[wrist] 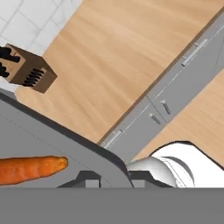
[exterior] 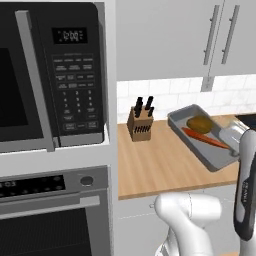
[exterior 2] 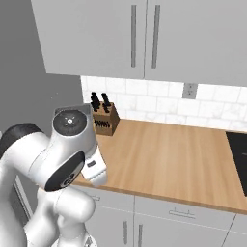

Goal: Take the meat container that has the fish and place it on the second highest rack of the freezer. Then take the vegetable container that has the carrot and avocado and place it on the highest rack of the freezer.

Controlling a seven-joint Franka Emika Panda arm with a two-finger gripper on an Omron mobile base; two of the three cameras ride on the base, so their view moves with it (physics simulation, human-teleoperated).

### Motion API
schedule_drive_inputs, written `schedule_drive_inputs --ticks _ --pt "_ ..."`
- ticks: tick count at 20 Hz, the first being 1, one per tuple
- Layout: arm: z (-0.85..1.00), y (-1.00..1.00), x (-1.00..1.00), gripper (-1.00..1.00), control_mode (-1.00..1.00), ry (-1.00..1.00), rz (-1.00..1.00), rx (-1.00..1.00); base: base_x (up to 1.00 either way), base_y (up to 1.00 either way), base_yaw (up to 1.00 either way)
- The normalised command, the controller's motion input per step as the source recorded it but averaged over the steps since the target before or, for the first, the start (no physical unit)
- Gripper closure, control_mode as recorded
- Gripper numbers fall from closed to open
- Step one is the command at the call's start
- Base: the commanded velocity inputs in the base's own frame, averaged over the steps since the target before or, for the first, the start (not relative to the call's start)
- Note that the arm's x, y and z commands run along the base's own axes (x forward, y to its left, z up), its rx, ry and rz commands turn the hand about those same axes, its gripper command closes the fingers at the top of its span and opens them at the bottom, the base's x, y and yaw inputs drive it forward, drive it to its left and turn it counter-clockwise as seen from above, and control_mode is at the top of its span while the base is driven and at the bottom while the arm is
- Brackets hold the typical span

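Observation:
The vegetable container (exterior: 192, 116), a shallow grey metal tray, hangs tilted above the wooden counter at the right of the left base view. In it lie the orange carrot (exterior: 205, 138) and the brownish-yellow avocado (exterior: 200, 123). My gripper (exterior: 233, 146) is shut on the tray's near right rim. In the hand view the two fingertips (wrist: 87, 179) clamp the tray wall (wrist: 65, 138) at the gripper (wrist: 113, 178), with the carrot's tip (wrist: 33, 169) just inside. The meat container, the fish and the freezer are out of view.
A knife block (exterior: 141, 123) (exterior 2: 105, 119) (wrist: 27, 72) stands by the tiled backsplash. The microwave (exterior: 50, 75) and black oven (exterior: 50, 215) fill the left. A black cooktop (exterior 2: 239, 159) sits at the counter's (exterior 2: 164, 159) right end. Wall cabinets (exterior 2: 144, 38) hang overhead.

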Motion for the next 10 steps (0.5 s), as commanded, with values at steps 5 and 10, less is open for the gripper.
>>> schedule_drive_inputs --ticks 5,10 --pt "0.79 0.00 -0.58 1.00 -1.00 0.14 0.01 0.02 0.00 0.00 0.00" --pt "0.15 0.00 -0.10 1.00 -1.00 0.29 0.00 0.01 0.00 0.00 0.00"
